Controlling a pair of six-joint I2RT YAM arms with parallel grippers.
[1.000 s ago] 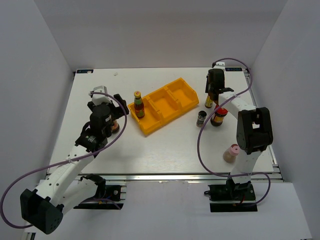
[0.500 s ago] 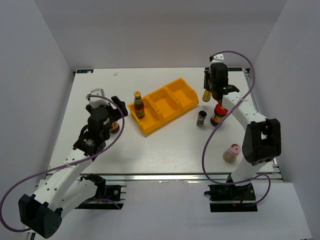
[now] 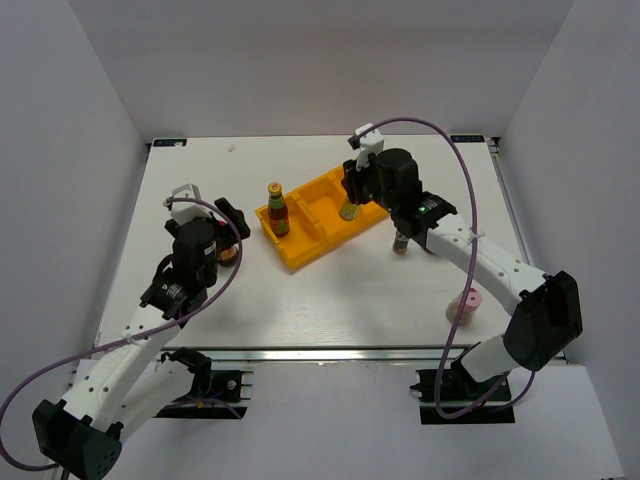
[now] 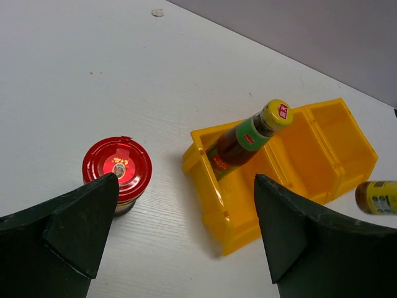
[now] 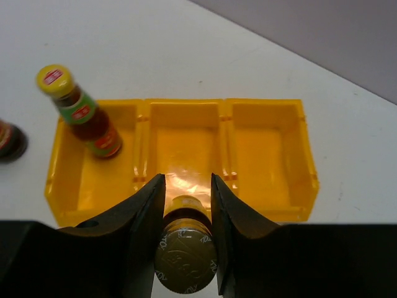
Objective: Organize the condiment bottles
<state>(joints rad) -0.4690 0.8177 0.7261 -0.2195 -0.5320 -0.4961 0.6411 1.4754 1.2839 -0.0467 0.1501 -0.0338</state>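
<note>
My right gripper (image 3: 352,192) is shut on the slim yellow-capped bottle (image 3: 349,209) and holds it upright over the yellow tray (image 3: 310,250). In the right wrist view the bottle (image 5: 185,261) sits between my fingers (image 5: 141,211) above the middle compartment. The yellow-capped sauce bottle (image 3: 277,211) stands in the tray's left compartment. My left gripper (image 3: 230,230) is open and empty above a red-lidded jar (image 3: 228,256), which lies by my left finger (image 4: 80,226) in the left wrist view (image 4: 117,174). The second red-lidded jar is hidden.
A dark-lidded jar (image 3: 401,243) stands on the table right of the tray, under my right arm. A pink-lidded shaker (image 3: 462,307) stands near the front right. The tray's middle (image 5: 185,149) and right (image 5: 267,155) compartments hold nothing.
My right arm has swung left from the back right, carrying the slim bottle to above the tray. My left gripper has drawn back a little; the red-lidded jar has not moved.
</note>
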